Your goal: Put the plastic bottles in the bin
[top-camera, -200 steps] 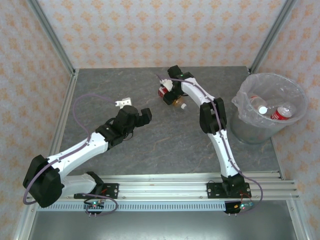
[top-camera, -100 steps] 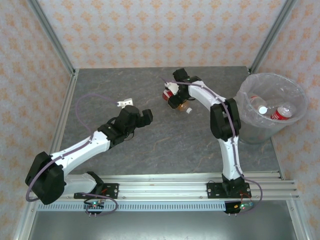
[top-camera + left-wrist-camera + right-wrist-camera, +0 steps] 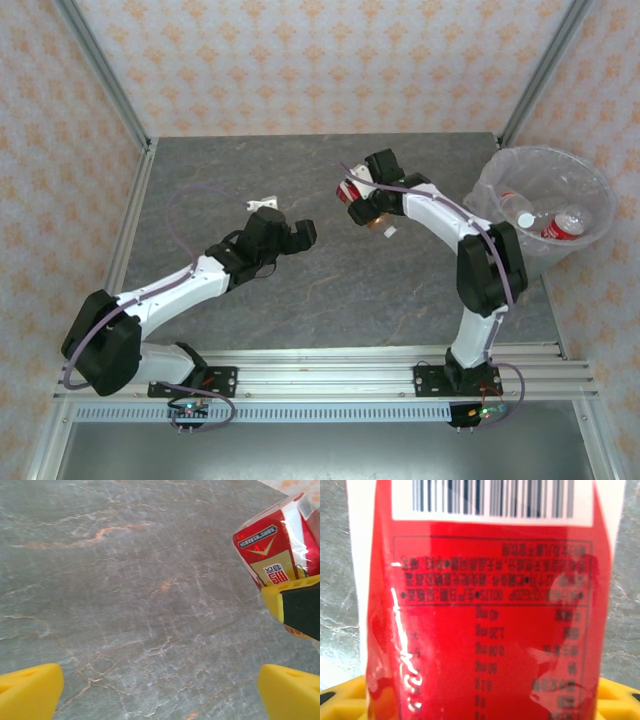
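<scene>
Right gripper (image 3: 362,205) clamps a red-labelled bottle (image 3: 485,610) toward the tabletop's (image 3: 300,295) far edge, its label cropped close-up. Left gripper (image 3: 160,692) gapes wide.

The bin (image 3: 503,265), lined with a clear bag, holds a white-capped bottle (image 3: 520,218) and, just beside it, a red-wrapped bottle (image 3: 566,226). Left of the bin and well apart from it, the right gripper (image 3: 362,205) clasps a red-labelled bottle (image 3: 348,192). Farther left of the bin, the left gripper (image 3: 303,234) hangs over the grey table (image 3: 330,290).
</scene>
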Robot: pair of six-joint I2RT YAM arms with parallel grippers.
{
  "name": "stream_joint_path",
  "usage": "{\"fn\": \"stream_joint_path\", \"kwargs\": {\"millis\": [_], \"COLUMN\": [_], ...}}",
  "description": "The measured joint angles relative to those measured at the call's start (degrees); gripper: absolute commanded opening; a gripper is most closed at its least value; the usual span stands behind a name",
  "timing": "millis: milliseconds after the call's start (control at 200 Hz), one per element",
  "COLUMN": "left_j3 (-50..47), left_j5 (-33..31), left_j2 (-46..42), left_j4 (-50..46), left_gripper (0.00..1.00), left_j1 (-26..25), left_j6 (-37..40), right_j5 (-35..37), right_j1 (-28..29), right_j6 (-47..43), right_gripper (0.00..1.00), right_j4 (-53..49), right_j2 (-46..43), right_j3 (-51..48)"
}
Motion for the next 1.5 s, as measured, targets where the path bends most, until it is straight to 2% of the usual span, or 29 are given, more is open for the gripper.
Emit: {"fn": "stream_joint_path", "kwargs": {"millis": [365, 831, 1181, 1496], "left_j3": [2.95, 8.13, 11.69, 13.66], "left_j5": [8.33, 14.40, 16.79, 19.04], "left_j2": [3.39, 6.25, 7.67, 10.36], "left_j4": [3.34, 6.03, 6.08, 6.14], "left_gripper": [1.00, 1.00, 1.00, 1.00], "left_j1": [-0.07, -2.32, -3.98, -5.07], "left_j6": [1.03, 1.97, 3.50, 3.96], "right_j5": [-0.20, 1.20, 11.91, 23.71], "right_j1": [0.00, 0.00, 0.00, -0.11], "right_j6": [4.52, 6.86, 9.66, 9.14], "right_gripper": [0.56, 0.54, 0.54, 0.55], "right_j4": [7.65, 12.52, 13.62, 13.73], "right_j2": [-14.08, -28.17, -37.57, -39.95], "right_j3": [-10.91, -18.64, -16.26, -11.39]}}
